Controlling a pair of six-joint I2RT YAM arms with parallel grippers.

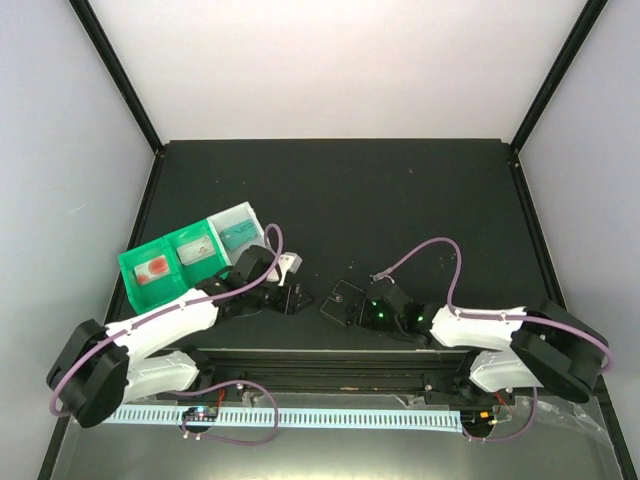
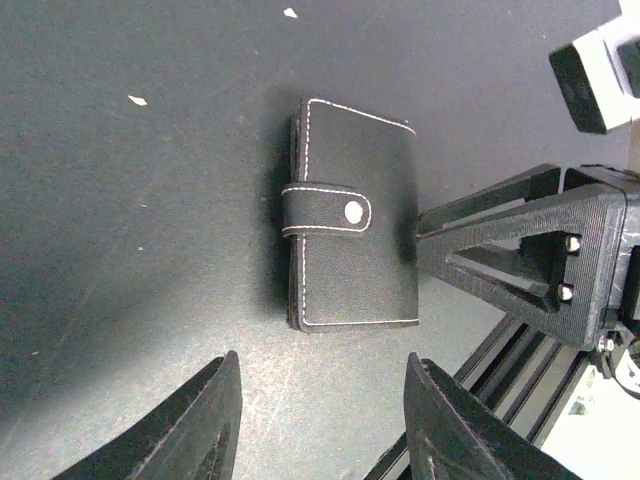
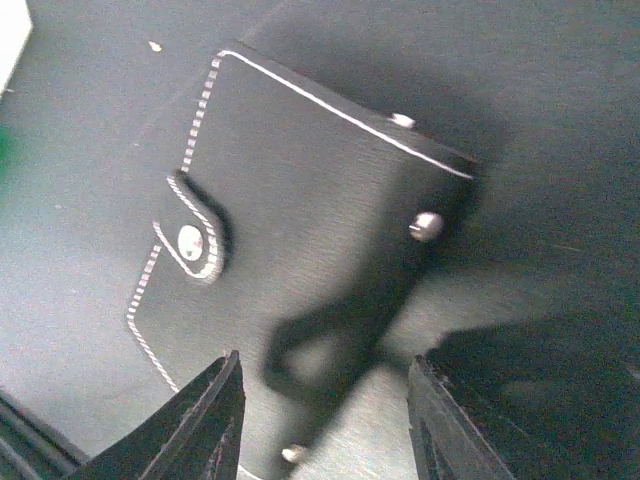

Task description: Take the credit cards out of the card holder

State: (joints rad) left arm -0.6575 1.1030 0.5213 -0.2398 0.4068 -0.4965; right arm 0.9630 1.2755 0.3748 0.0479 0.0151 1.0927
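Left fingers, right fingers parted near plain black card holder, snapped shut.

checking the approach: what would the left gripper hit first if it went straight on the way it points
Probably the closed card holder, lying flat ahead of the left gripper, though depth is hard to judge.

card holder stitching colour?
White, against the black card holder; clearest in the left wrist view.
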